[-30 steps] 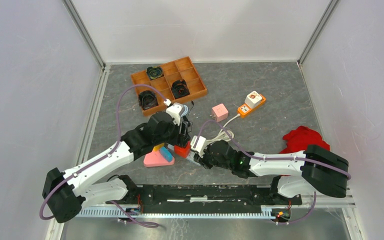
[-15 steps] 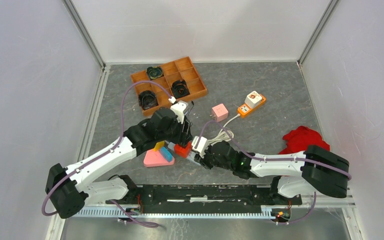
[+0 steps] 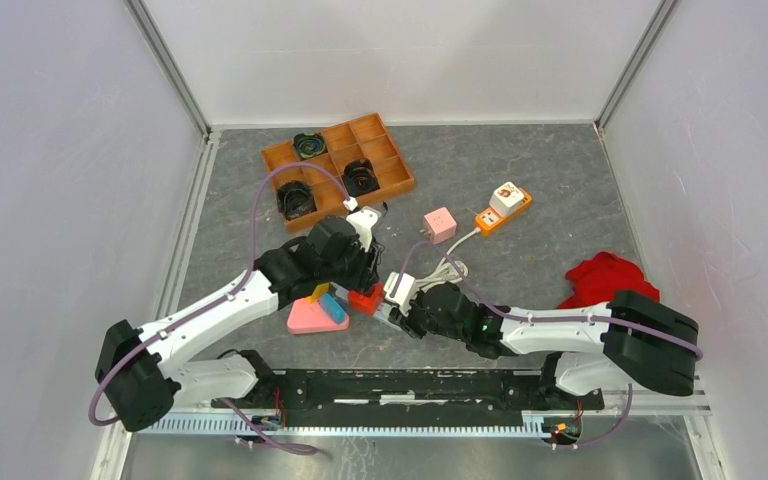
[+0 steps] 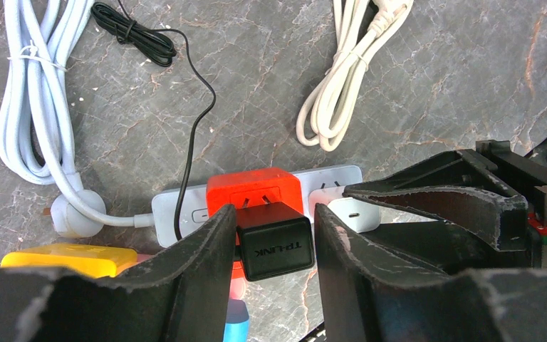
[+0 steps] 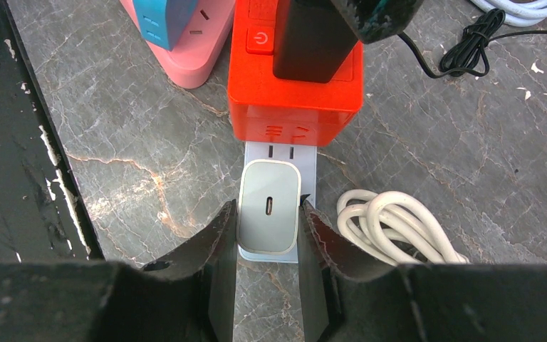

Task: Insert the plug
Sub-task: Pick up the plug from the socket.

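Observation:
A black TP-LINK plug [image 4: 274, 239] sits in the red socket block [image 4: 253, 189] on a white power strip [image 4: 185, 206]. My left gripper [image 4: 275, 214] straddles the plug from above, its fingers against the plug's sides. In the top view it [image 3: 363, 285] is over the red block [image 3: 365, 298]. My right gripper [image 5: 268, 206] is shut on a white charger [image 5: 269, 205] that stands in the strip [image 5: 281, 151] just to the right of the red block [image 5: 295, 107]. The black plug [image 5: 313, 43] stands upright in the right wrist view.
A pink block [image 5: 185, 50] with a blue plug lies beside the red block. A coiled white cable [image 4: 342, 92], a light-blue cable [image 4: 28, 92] and a thin black cable [image 4: 132, 32] lie beyond. An orange tray [image 3: 390, 150], pink cube [image 3: 441, 223], orange socket [image 3: 503, 205] and red cloth [image 3: 605, 275] are farther off.
My left arm's elbow and wrist have shifted slightly right and away while its gripper stays over the red block. The right arm has not moved.

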